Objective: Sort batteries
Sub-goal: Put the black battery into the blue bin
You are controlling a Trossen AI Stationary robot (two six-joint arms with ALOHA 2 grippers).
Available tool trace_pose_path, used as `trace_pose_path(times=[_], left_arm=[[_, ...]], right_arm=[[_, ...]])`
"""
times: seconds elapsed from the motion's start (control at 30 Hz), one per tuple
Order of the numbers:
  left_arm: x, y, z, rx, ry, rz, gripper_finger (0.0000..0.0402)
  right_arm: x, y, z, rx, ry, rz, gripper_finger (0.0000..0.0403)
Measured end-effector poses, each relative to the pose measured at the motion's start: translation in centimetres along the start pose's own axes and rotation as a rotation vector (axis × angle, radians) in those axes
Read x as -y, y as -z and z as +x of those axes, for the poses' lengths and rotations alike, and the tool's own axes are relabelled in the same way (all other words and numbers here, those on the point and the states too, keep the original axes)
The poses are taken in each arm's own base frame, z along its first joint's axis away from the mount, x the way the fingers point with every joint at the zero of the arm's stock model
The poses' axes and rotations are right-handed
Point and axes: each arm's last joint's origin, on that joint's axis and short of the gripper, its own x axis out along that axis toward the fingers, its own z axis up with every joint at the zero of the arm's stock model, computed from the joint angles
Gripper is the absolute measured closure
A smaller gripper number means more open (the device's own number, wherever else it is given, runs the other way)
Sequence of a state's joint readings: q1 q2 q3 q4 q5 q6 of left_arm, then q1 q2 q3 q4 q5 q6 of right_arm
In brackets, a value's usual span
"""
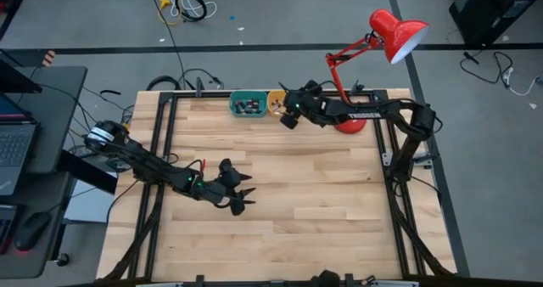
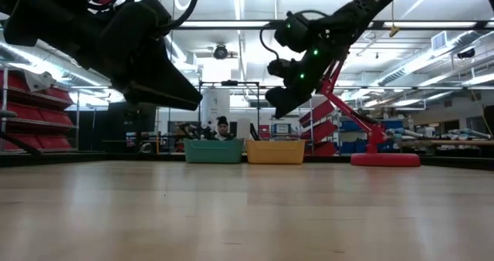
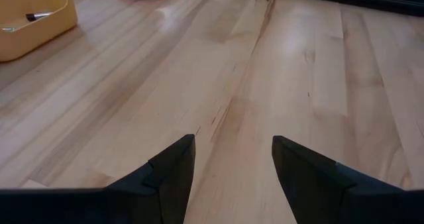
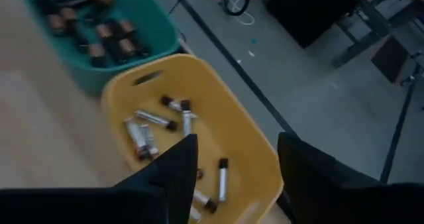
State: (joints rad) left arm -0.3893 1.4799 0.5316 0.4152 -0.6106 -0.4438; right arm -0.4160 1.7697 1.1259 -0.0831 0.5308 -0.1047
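Observation:
Several batteries (image 4: 156,120) lie in the yellow bin (image 4: 246,128), and several darker ones (image 4: 99,35) lie in the teal bin (image 4: 99,78) beside it. Both bins stand at the table's far edge, teal (image 1: 233,105) to the left of yellow (image 1: 273,103). My right gripper (image 4: 236,141) hangs open above the yellow bin with nothing between its fingers; the high view shows it (image 1: 287,117) at the bin's near right. My left gripper (image 3: 233,141) is open over bare wood in the table's left half (image 1: 244,198), holding nothing.
A red desk lamp (image 1: 386,32) stands with its base (image 1: 349,124) at the far right, just behind my right arm. Bare wooden tabletop (image 1: 322,202) spreads between the two arms and toward the near edge. A person (image 2: 223,127) sits in the room beyond the bins.

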Motion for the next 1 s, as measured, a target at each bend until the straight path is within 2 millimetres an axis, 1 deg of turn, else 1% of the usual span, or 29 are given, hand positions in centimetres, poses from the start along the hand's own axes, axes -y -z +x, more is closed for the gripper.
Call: trace_pose_path(times=[0.07, 0.17, 0.3, 0.4, 0.53, 0.63, 0.73, 0.8, 0.9, 1.0], left_arm=[[0.0, 0.0, 0.0, 0.000, 0.001, 0.001, 0.0184], [0.0, 0.0, 0.0, 0.001, 0.002, 0.000, 0.0184], [0.1, -0.2, 0.0, 0.018, 0.010, -0.012, 0.0184], [0.3, -0.5, 0.0, 0.050, 0.027, 0.021, 0.0184], [1.0, -0.9, -0.4, 0.083, 0.096, 0.088, 0.0184], [1.6, -1.1, -0.7, 0.123, 0.131, 0.097, 0.0184], [1.8, -1.3, -0.9, 0.152, 0.145, 0.127, 0.0184], [1.9, -1.5, -0.9, 0.170, 0.150, 0.145, 0.0184], [2.0, -1.6, -1.0, 0.183, 0.149, 0.187, 0.0184], [2.1, -1.5, -1.0, 0.182, 0.153, 0.231, 0.0184]], right_arm=[[-0.5, -0.1, -1.1, -0.011, -0.022, -0.023, 0.0206], [-1.4, -0.1, -3.5, -0.034, -0.065, -0.075, 0.0211], [-2.8, 0.2, -7.8, -0.072, -0.165, -0.135, 0.0221], [-3.6, 1.2, -10.8, -0.110, -0.211, -0.144, 0.0226], [-4.9, 3.5, -14.4, -0.132, -0.272, -0.159, 0.0232], [-5.9, 5.6, -16.9, -0.135, -0.329, -0.168, 0.0233], [-7.1, 7.8, -19.5, -0.130, -0.431, -0.195, 0.0233], [-8.0, 9.1, -21.4, -0.119, -0.537, -0.275, 0.0234], [-9.6, 11.5, -24.3, -0.083, -0.641, -0.411, 0.0236], [-11.0, 13.4, -26.7, -0.056, -0.724, -0.456, 0.0237]])
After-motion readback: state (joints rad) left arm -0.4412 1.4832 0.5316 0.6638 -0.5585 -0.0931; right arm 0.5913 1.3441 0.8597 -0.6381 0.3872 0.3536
